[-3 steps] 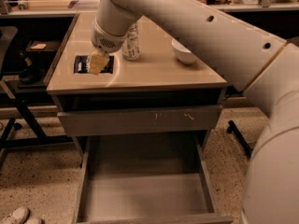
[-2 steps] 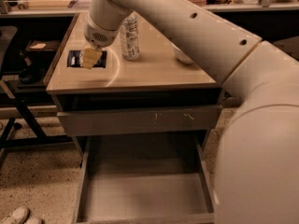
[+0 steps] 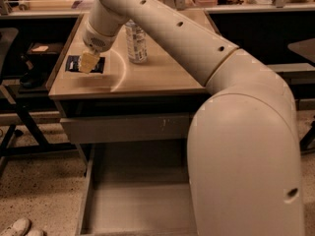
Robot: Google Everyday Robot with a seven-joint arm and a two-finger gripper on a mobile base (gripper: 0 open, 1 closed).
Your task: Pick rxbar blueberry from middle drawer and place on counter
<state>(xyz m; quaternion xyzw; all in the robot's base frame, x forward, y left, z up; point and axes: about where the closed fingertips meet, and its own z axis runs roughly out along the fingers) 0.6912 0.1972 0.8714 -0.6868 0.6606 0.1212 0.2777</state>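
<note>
The rxbar blueberry (image 3: 74,64), a flat dark wrapper, is at the left part of the beige counter (image 3: 157,77), held a little above its surface. My gripper (image 3: 89,61) is right over the bar's middle, shut on it and covering its centre. The arm reaches in from the right and crosses the whole counter. The middle drawer (image 3: 133,200) stands pulled out at the bottom, with only its grey floor and left wall showing. My arm hides its right side.
A clear plastic bottle (image 3: 136,41) stands on the counter just right of the gripper. A closed grey drawer front (image 3: 123,128) sits under the counter. A dark chair and desk frame (image 3: 15,68) stand to the left. A cluttered bench runs along the back.
My gripper has moved left across the counter, and the bar has moved with it, away from the bottle and toward the left edge.
</note>
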